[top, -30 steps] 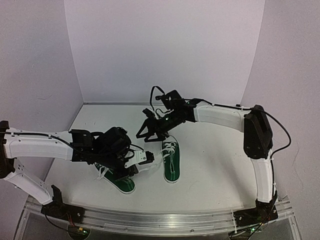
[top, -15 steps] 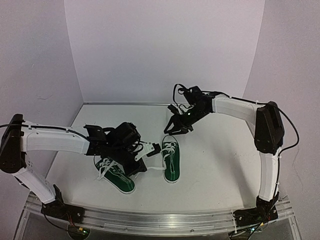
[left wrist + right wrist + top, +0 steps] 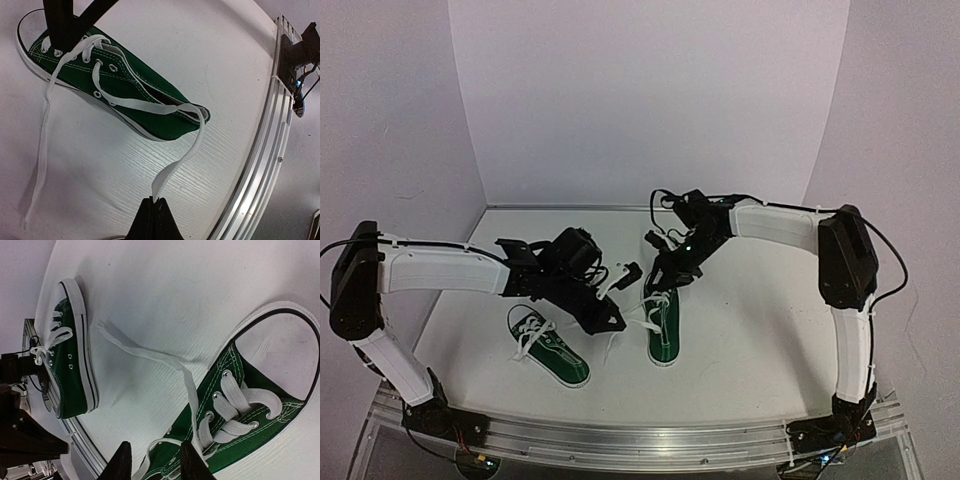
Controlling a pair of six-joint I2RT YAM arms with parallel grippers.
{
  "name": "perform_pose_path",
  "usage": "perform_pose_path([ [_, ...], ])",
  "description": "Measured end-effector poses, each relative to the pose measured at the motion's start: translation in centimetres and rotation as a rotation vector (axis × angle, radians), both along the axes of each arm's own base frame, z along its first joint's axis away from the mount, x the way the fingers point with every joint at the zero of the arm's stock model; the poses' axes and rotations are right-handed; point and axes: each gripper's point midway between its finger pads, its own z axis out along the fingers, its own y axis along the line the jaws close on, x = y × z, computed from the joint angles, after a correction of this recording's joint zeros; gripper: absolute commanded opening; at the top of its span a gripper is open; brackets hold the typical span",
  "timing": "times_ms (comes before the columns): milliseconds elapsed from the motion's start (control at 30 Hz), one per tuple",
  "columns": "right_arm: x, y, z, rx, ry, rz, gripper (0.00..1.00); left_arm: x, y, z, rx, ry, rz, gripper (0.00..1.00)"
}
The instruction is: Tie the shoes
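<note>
Left wrist view: my left gripper (image 3: 153, 206) is clamped tight on the tip of the lace (image 3: 176, 155), its black fingers meeting in a narrow wedge.
Lace: flat white woven tape. It climbs from my left fingertips, bends over the heel and runs along the collar to an eyelet.
Loose end: the lace's other end (image 3: 42, 145) trails limp across the table, off to the left of my left fingers.
Shoe: the shoe (image 3: 145, 100) is dark green canvas with pale stitching. It lies straight ahead of my left fingertips, heel toward them and toe away.
Eyelets: small silvery metal rings (image 3: 97, 93) in rows beside the tongue, with the lace crossing between them in broad flat bars.
Toe cap: smooth white rubber (image 3: 280, 355), rounded and edged by a thin dark line, far ahead of my right fingers.
Right gripper: my right gripper (image 3: 156, 452) hangs over the lacing with its jaws apart. A lace strand crosses the gap, and I cannot tell whether the pads touch it.
Second shoe: the second shoe (image 3: 70, 355) has the same green canvas. It sits well apart from the shoe, to the left of my right fingers, with its laces bunched in loops.
Sole: a white rubber band (image 3: 90, 370) with a thin dark stripe.
Table: the table (image 3: 225, 60) is matte white with a fine grain.
Rail: a ridged aluminium rail (image 3: 270, 130) runs to the right of my left fingers.
</note>
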Motion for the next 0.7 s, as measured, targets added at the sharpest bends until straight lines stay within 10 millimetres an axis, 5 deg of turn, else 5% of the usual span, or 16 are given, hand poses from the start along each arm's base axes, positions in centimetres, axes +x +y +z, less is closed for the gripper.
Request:
perform_pose_path([
  [233, -0.8, -0.2, -2.7, -0.087, -0.014, 0.031, 0.3, 0.3, 0.2, 0.2, -0.019, 0.053, 0.036, 0.0],
  [700, -0.4, -0.4, -2.7, -0.139, -0.074, 0.039, 0.31, 0.3, 0.0, -0.1, -0.025, 0.081, 0.05, 0.0],
])
